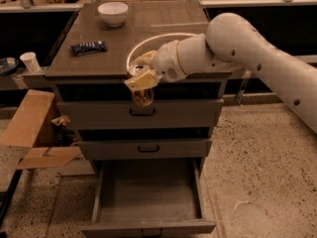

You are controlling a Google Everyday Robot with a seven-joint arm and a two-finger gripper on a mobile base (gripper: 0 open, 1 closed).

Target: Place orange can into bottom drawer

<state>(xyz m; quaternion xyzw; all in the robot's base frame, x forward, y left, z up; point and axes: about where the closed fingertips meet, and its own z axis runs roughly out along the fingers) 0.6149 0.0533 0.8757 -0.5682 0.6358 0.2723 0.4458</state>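
Gripper (140, 82) clamped around orange can (142, 98), above open bottom drawer (148, 195)

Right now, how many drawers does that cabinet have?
3. The top drawer is shut, behind the gripper holding the orange can; the middle drawer is shut just below; the bottom drawer is pulled open. None look hidden.

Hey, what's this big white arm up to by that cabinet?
The robot's gripper is shut on a small orange can, holding it in the air just in front of the top edge of the cabinet. Below, the bottom drawer is pulled open, and the can is not yet inside it. A white bowl and a dark packet sit on top.
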